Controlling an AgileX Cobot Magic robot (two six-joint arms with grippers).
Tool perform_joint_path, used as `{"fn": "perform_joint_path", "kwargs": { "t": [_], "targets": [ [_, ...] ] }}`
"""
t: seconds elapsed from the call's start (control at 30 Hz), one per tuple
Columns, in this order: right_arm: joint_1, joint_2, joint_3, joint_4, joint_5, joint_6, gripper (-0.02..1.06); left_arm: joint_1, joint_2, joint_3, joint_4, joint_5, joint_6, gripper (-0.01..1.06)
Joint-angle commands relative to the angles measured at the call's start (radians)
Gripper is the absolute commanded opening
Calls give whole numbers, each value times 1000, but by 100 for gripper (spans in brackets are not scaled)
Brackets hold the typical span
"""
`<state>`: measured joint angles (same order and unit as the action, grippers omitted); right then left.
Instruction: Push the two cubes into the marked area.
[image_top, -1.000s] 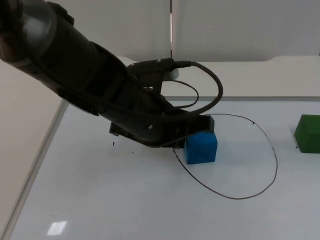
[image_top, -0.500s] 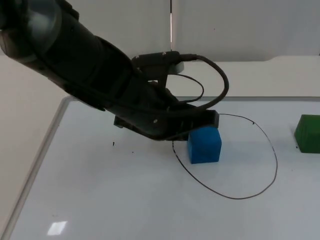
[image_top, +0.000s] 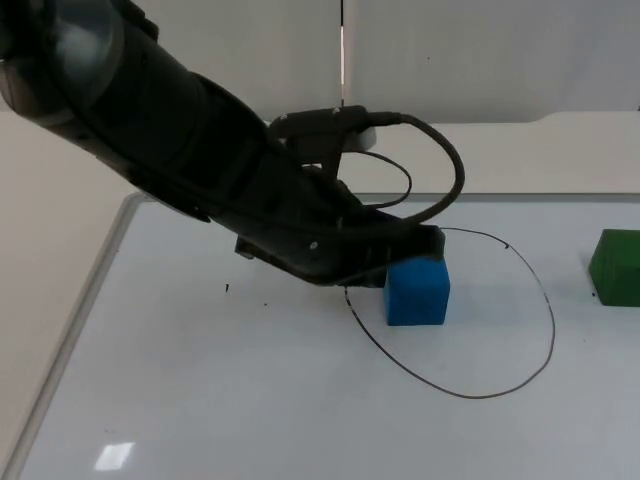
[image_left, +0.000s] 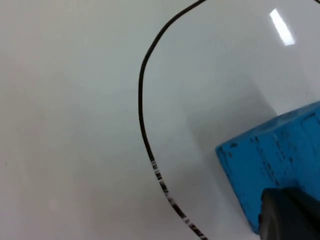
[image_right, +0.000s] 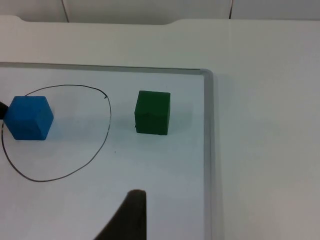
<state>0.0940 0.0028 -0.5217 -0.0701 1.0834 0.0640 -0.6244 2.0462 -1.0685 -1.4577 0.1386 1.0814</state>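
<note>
While the white worktop (image_top: 250, 400) carries both cubes, only one lies within the marked area, so the task is judged roughly half done. Largest in view is the left arm, reaching low across the worktop; its left end effector (image_top: 405, 255) is pressed against the rear-left face of the blue matte cube (image_top: 417, 291), and whether its fingers are spread or closed cannot be told. Next in size is the marked area, a thin black hand-drawn loop (image_top: 540, 290) on the worktop, extending away from the left end effector towards the right arm's side. The blue matte cube sits just inside the loop's edge nearest that end effector, flat on the worktop; its faces look scuffed with dark marks in the left wrist view (image_left: 280, 145). A dark green matte cube (image_right: 152, 112) stands outside the loop, well apart from the left end effector and ahead of the right end effector (image_right: 131, 215), which waits above the worktop, fingers open. Remaining: the green cube's transfer into the loop.
</note>
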Motion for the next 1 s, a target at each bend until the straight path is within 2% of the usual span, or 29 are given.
{"fn": "perform_joint_path", "kwargs": {
  "t": [0.0, 0.13, 0.23, 0.33, 0.47, 0.5, 0.63, 0.67, 0.73, 0.8, 0.97],
  "targets": [
    [-8, -3, 7, 2, -5, -5, 105, -3, -16, -4, 20, -6, 6, 0],
    [-8, -3, 7, 2, -5, -5, 105, 8, -63, -4, 77, -19, 4, 0],
    [-8, -3, 7, 2, -5, -5, 105, 39, -157, -3, 183, -9, -2, 0],
    [-5, -3, 7, 2, -5, -5, 105, 68, -219, -3, 239, 22, -25, 0],
    [-3, -3, 7, 2, -5, -5, 105, 162, -334, -3, 368, 125, -127, 0],
    [-3, -3, 7, 2, -5, -5, 105, 162, -334, -3, 368, 125, -127, 0],
    [-3, -3, 7, 2, -5, -5, 105, 270, -446, -3, 675, 216, -402, 0],
    [-3, -3, 7, 2, -5, -5, 105, 270, -446, -3, 675, 216, -402, 0],
    [-3, -3, 7, 2, -5, -5, 105, 334, -510, -3, 939, 262, -608, 0],
    [-3, -3, 7, 2, -5, -5, 105, 375, -562, -3, 1088, 313, -752, 0],
    [-3, -3, 7, 2, -5, -5, 105, 446, -677, -3, 1223, 397, -851, 0]
  ]
}}
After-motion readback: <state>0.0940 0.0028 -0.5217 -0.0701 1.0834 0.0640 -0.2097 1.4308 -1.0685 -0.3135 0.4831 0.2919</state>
